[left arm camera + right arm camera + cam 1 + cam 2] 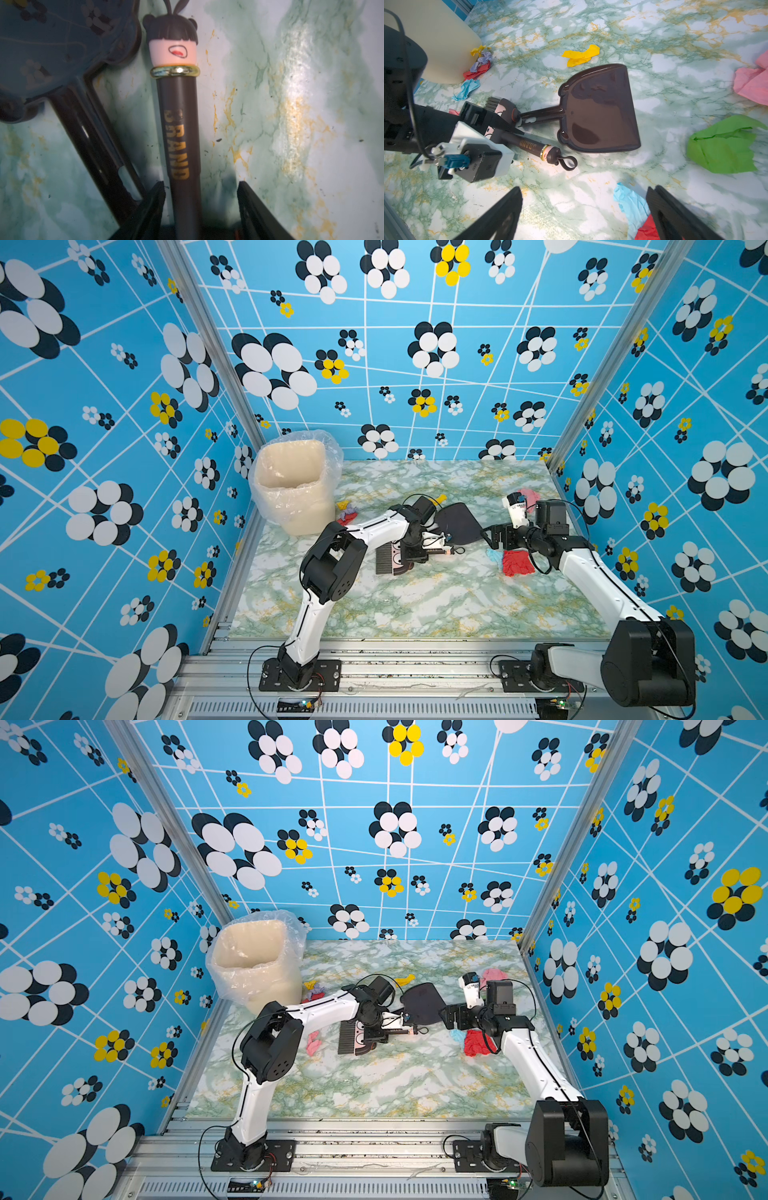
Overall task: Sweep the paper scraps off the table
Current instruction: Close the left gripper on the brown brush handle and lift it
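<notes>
Paper scraps lie about the table (415, 605): red (517, 563) and light blue (493, 555) under my right arm, pink (528, 494) at the back right, yellow (580, 55), green (722, 145), and a small heap (479, 62) against the bin. The brush (390, 562) lies flat beside the dark dustpan (457, 522). My left gripper (200, 185) straddles the brush handle (180, 124); one finger is close against it, the other stands clear, so it is open. My right gripper (584, 189) hangs wide open over bare table, next to the light blue scrap (631, 203).
A cream bin (295, 485) with a clear liner stands at the back left corner. A pink scrap (313, 1043) lies by the left arm's elbow. Blue flowered walls close in three sides, and an aluminium rail (374, 659) runs along the front.
</notes>
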`<state>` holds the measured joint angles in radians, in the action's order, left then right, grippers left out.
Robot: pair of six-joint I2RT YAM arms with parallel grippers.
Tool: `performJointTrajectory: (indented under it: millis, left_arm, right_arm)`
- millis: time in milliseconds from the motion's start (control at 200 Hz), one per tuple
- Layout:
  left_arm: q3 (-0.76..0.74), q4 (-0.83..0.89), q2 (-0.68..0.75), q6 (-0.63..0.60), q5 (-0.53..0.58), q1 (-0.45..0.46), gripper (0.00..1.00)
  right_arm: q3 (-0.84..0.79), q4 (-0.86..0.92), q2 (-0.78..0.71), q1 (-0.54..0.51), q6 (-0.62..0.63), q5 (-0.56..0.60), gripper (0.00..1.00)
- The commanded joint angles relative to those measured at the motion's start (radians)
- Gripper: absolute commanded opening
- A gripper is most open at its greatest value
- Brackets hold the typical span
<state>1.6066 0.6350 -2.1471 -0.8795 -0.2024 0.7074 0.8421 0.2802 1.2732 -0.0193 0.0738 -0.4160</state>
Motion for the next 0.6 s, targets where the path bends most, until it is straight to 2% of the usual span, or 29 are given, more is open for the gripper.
performJointTrajectory:
  millis: [0, 285, 595]
  left_arm:
    - [0.039, 0.041, -0.029, 0.014, -0.029, 0.006, 0.59]
    - [0.061, 0.059, -0.057, 0.007, -0.022, 0.006, 0.58]
    - [0.075, 0.082, -0.074, 0.014, -0.032, 0.004, 0.46]
  right_arm:
    - [-0.006, -0.013, 0.015, -0.006, -0.004, 0.009, 0.99]
    - [-0.005, -0.011, 0.017, -0.007, 0.0, 0.014, 0.99]
    - [-0.009, -0.011, 0.009, -0.005, 0.0, 0.011, 0.99]
